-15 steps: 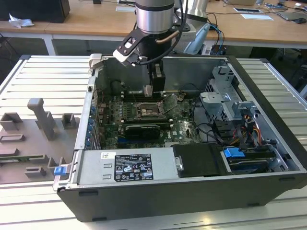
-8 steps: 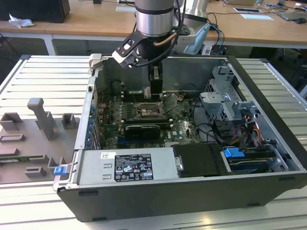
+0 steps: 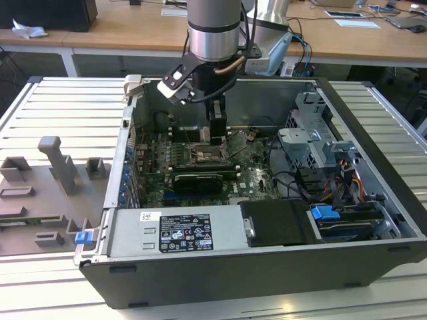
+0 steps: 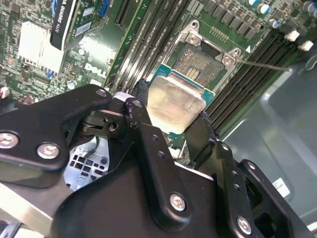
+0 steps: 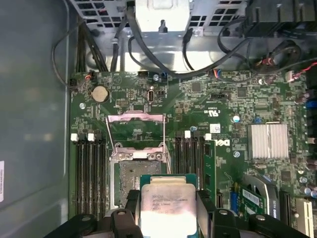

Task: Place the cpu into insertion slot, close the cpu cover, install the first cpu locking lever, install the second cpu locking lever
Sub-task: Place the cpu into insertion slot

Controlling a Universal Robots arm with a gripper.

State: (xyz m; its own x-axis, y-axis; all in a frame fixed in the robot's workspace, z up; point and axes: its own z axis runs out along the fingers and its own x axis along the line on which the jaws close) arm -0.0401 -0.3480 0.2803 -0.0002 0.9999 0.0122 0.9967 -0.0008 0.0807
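fingers (image 5: 131, 201) grip the cpu (image 5: 167, 208) between them, short of the bare insertion slot (image 5: 136, 183) just ahead; i judge nothing seated yet, the cpu cover (image 5: 136, 130) open beyond, locking levers (image 4: 262, 65) undone.

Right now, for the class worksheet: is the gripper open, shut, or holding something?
The gripper: shut on the cpu, gripping it by two opposite edges, close to the uncovered socket.

Wooden desks (image 3: 133, 30) behind; ribbed metal bench (image 3: 60, 107) below; papers (image 3: 358, 23) on desks.
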